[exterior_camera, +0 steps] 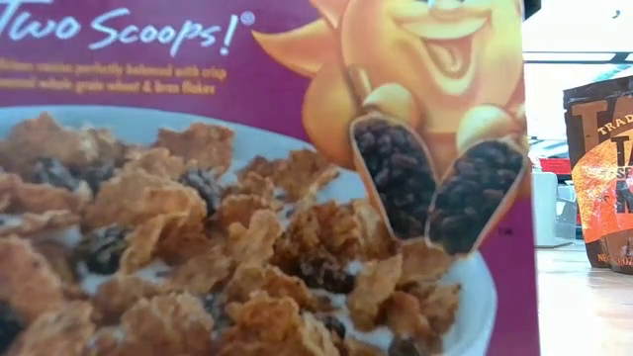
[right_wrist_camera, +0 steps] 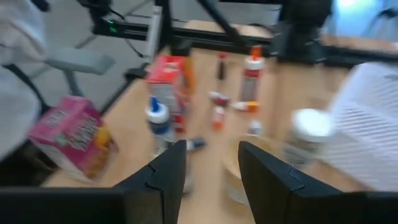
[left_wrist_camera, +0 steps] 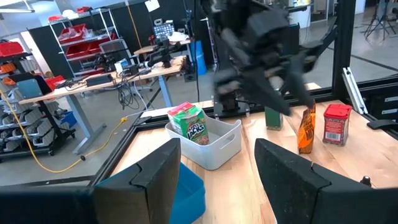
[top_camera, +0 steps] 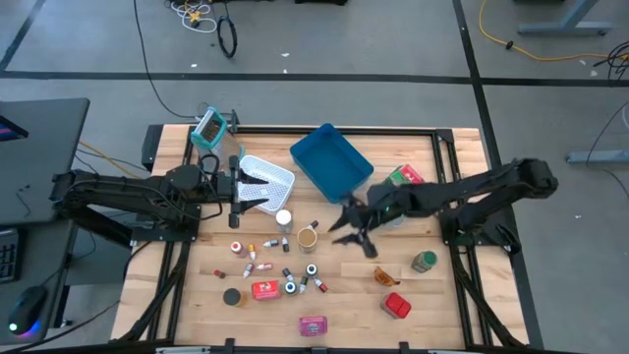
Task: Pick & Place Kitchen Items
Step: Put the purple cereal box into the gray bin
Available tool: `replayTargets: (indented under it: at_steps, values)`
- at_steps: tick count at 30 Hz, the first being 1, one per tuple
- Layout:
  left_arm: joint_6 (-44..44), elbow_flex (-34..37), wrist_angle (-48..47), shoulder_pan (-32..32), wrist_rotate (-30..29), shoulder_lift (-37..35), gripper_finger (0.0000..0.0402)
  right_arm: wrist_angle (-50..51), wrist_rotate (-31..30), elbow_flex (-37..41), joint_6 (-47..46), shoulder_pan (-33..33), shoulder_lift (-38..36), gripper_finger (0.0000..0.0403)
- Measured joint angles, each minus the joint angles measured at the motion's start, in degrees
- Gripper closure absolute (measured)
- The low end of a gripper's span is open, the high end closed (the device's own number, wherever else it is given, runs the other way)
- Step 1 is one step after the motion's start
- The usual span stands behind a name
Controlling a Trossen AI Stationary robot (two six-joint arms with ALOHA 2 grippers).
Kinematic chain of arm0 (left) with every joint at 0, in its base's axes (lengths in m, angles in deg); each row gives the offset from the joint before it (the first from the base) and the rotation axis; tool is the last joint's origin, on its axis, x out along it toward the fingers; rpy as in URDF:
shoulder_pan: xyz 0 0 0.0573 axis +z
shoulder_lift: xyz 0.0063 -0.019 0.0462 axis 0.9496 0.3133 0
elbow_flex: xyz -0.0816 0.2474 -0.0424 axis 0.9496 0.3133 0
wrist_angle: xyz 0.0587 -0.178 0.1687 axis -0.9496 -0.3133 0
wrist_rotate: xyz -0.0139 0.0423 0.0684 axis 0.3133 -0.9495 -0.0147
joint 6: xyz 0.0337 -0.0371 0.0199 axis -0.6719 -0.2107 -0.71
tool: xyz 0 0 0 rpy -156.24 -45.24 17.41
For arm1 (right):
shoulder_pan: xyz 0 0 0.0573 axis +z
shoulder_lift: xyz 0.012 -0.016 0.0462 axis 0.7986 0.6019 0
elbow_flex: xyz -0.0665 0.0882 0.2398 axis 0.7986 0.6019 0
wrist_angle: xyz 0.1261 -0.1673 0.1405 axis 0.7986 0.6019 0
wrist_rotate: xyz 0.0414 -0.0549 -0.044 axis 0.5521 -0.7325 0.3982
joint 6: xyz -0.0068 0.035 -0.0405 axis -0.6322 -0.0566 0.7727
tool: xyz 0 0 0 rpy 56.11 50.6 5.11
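Across the low view, cereal box [exterior_camera: 267, 178] mostly.

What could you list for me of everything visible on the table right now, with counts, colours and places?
blue tray: one, blue, table's far middle.
white mesh basket: one, white, left of the tray.
grey bin: one, pale grey, holds a green packet.
small bottles: several, scattered mid-table.
red tin: one, near right.
pink packet: one, near edge.
green-capped jar: one, right side.
cereal box: one, purple, fills most of the low view.
left gripper: open, empty, at the basket.
right gripper: open, empty, above the middle.
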Motion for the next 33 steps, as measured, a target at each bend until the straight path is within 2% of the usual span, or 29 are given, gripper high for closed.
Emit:
replayTargets:
  at_steps: [6,10,14,16,20,33]
  values:
    - [0.0,0.0,0.0,0.0,0.0,0.0,0.0187,-5.3,0.0,0.0,-6.6,6.8,5.0,0.0246]
    - [0.0,0.0,0.0,0.0,0.0,0.0,0.0187,-8.7,-3.2,-0.3,-10.1,10.7,7.3,0.0246]
    - [0.0,0.0,0.0,0.0,0.0,0.0,0.0187,-9.9,-3.7,-2.5,-9.4,13.4,9.5,0.0246]
    - [0.0,0.0,0.0,0.0,0.0,0.0,0.0187,-14.2,-5.6,-3.0,-6.9,14.4,10.7,0.0246]
    - [0.0,0.0,0.0,0.0,0.0,0.0,0.0187,-20.9,-8.1,-3.1,-1.8,15.0,12.6,0.0246]
    - [0.0,0.0,0.0,0.0,0.0,0.0,0.0187,-21.2,-7.6,-3.1,-1.6,15.1,12.6,0.0246]
